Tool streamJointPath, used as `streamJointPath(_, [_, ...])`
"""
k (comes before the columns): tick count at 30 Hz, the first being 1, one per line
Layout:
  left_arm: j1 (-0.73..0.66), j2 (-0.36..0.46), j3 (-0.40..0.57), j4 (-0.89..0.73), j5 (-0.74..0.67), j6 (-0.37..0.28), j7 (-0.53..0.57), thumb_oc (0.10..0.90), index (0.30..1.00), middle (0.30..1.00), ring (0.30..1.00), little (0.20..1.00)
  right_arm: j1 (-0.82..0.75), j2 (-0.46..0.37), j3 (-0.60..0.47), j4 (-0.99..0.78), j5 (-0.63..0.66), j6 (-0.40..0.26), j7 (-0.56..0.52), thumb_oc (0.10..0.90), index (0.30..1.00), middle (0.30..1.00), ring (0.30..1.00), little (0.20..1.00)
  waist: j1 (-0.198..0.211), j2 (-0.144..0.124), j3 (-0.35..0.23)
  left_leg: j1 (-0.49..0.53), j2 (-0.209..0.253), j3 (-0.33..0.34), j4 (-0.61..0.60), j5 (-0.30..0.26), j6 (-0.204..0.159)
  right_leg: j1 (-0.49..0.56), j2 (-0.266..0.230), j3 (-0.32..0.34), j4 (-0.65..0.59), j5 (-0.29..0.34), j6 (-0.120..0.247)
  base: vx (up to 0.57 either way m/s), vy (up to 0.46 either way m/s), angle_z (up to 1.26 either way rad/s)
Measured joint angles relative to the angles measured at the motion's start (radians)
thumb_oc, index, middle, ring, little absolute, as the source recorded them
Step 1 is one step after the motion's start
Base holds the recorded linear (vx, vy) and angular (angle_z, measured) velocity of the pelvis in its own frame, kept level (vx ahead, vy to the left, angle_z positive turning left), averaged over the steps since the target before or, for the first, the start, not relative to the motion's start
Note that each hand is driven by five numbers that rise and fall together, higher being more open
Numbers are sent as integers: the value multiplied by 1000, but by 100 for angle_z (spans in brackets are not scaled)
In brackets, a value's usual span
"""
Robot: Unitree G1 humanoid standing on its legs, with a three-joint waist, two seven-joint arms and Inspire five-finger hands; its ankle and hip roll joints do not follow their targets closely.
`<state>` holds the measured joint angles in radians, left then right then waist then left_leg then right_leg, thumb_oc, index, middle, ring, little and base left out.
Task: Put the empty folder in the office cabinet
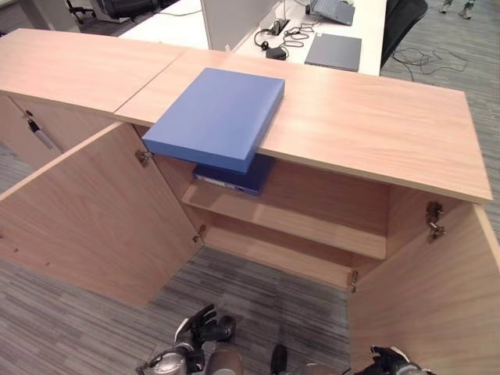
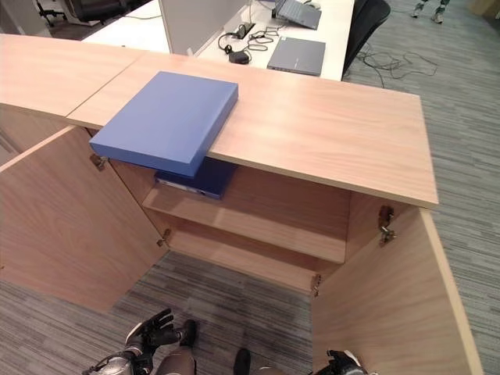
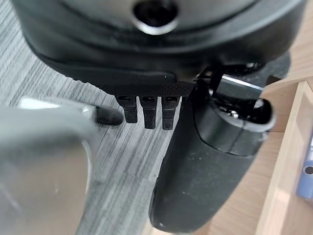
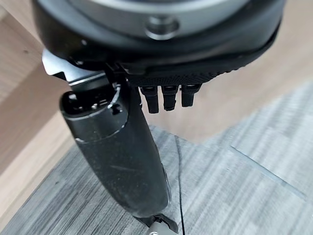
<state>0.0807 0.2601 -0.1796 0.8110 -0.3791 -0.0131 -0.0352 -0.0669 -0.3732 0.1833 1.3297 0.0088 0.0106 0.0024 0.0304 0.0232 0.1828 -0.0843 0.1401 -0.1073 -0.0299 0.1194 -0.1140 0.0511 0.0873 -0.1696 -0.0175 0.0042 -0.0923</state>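
Behind the cabinet (image 1: 328,211) stands a white desk (image 1: 367,23) with a closed laptop (image 1: 333,51) and tangled cables (image 1: 281,35). Both cabinet doors (image 1: 86,211) stand wide open, and a second blue folder (image 1: 234,176) lies on the upper shelf (image 1: 312,226). The blue folder (image 1: 219,116) (plain, flat, closed) lies on the wooden worktop (image 1: 375,125), one corner overhanging the open compartment. The left hand (image 1: 195,332) and right hand (image 2: 337,364) hang low above the carpet, fingers (image 3: 149,115) straight and holding nothing.
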Motion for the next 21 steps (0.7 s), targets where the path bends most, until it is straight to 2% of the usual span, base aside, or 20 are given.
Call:
streamJointPath(1, [1, -1, -14, -5, 13, 5, 1, 800, 900, 900, 900, 900, -2, -6, -23, 9, 1, 4, -1, 800, 900, 900, 900, 900, 8, 10, -1, 52, -20, 14, -37, -7, 41, -9, -22, 15, 20, -8, 19, 115, 354, -36])
streamJointPath(3, [-3, 1, -17, -27, 32, 10, 2, 800, 900, 900, 900, 900, -8, -14, -33, -2, 3, 2, -1, 800, 900, 900, 900, 900, 2, 25, -1, 76, -52, 63, -52, 5, 57, -29, -65, 41, 60, -26, 65, 99, 322, -42])
streamJointPath(4, [-2, 4, -12, -40, 32, 10, 3, 800, 900, 900, 900, 900, -12, -11, -32, -3, 3, 3, -1, 800, 900, 900, 900, 900, 4, 26, -2, 85, -70, 77, -52, -2, 68, -35, -83, 54, 74, -31, 76, 92, 308, -41])
streamJointPath(5, [-4, 6, -9, -57, 32, 10, 4, 800, 900, 900, 900, 900, -10, -7, -34, -8, 3, 4, 1, 800, 900, 900, 900, 900, 5, 34, -4, 94, -81, 100, -53, -11, 91, -39, -114, 43, 97, -59, 91, 75, 253, -57])
streamJointPath(6, [-3, 11, 3, -79, 31, 10, 7, 800, 900, 900, 900, 900, -8, 2, -31, -28, 4, 7, 4, 800, 900, 900, 900, 900, 20, 41, -2, 107, -101, 130, -52, -26, 116, -56, -168, 0, 133, -82, 97, 45, 158, -57])
streamJointPath(7, [-3, 15, 12, -85, 30, 11, 7, 800, 900, 900, 900, 900, -7, 8, -30, -34, 4, 8, 4, 800, 900, 900, 900, 900, 26, 39, -4, 112, -113, 140, -54, -34, 124, -57, -199, -32, 146, -74, 108, 71, 186, -71])
streamJointPath(8, [-6, 21, 25, -94, 29, 12, 10, 800, 900, 900, 900, 900, -6, 20, -30, -43, 4, 7, 8, 800, 900, 900, 900, 900, 30, 42, -3, 124, -127, 163, -56, -38, 136, -71, -252, -72, 198, -74, 139, 62, 134, -31])
streamJointPath(9, [-8, 25, 28, -95, 29, 12, 10, 800, 900, 900, 900, 900, -3, 24, -30, -52, 7, 6, 10, 800, 900, 900, 900, 900, 22, 48, -7, 126, -139, 156, -56, -46, 141, -75, -265, -66, 212, -65, 145, 50, 129, -20])
streamJointPath(10, [-5, 42, 29, -121, 28, 17, 10, 800, 900, 900, 900, 900, 1, 22, -30, -83, 13, 13, 7, 800, 900, 900, 900, 900, 10, 52, -3, 139, -150, 160, -57, -49, 150, -102, -279, -59, 272, -66, 170, -13, -16, -4])
streamJointPath(11, [17, 61, 32, -164, 24, 17, 11, 800, 900, 900, 900, 900, 0, 16, -25, -104, 14, 17, 3, 800, 900, 900, 900, 900, 6, 60, -7, 139, -145, 168, -57, -46, 160, -142, -272, -20, 307, -102, 180, -23, -29, -10])
streamJointPath(12, [21, 70, 33, -179, 19, 18, 11, 800, 900, 900, 900, 900, 0, 14, -19, -112, 15, 16, 4, 800, 900, 900, 900, 900, 4, 59, -7, 138, -145, 167, -57, -46, 160, -150, -265, -6, 292, -101, 181, -5, -48, -5])
streamJointPath(14, [21, 95, 43, -201, -2, 18, 9, 800, 900, 900, 900, 900, 10, 25, -8, -123, 33, 17, 3, 800, 900, 900, 900, 900, 4, 33, -10, 138, -157, 164, -57, -46, 155, -147, -269, 7, 204, -54, 183, 36, -59, 15])
streamJointPath(15, [25, 91, 49, -206, -6, 20, 22, 800, 900, 900, 900, 900, 18, 34, -9, -116, 35, 18, 2, 800, 900, 900, 900, 900, 4, 28, -17, 140, -157, 153, -57, -50, 145, -126, -263, 3, 169, -12, 180, 94, -103, 20])
streamJointPath(17, [63, 89, 71, -288, 3, 28, 32, 800, 900, 900, 900, 900, 34, 40, -10, -114, 35, 18, 0, 800, 900, 900, 900, 900, 4, 33, -21, 140, -137, 144, -56, -49, 133, -77, -237, -20, 79, 25, 175, 104, -165, 20])
streamJointPath(18, [101, 85, 102, -400, 36, 49, 53, 800, 900, 900, 900, 900, 55, 43, -14, -118, 35, 21, -2, 800, 900, 900, 900, 900, 17, 31, -22, 139, -123, 125, -56, -45, 126, -28, -216, -47, 5, 57, 175, 57, -140, 31])
streamJointPath(19, [137, 82, 130, -506, 71, 43, 67, 800, 900, 900, 900, 900, 76, 53, -26, -117, 34, 20, -3, 800, 900, 900, 900, 900, 23, 19, -25, 141, -121, 108, -56, -39, 111, 5, -205, -62, -51, 82, 168, 75, -135, 39])
streamJointPath(21, [143, 79, 159, -590, 148, 11, 98, 800, 900, 900, 900, 900, 112, 54, -32, -116, 34, 23, -19, 800, 900, 900, 900, 900, 42, 15, -30, 143, -110, 95, -56, -40, 101, 27, -193, -84, -73, 83, 162, 88, -111, 28])
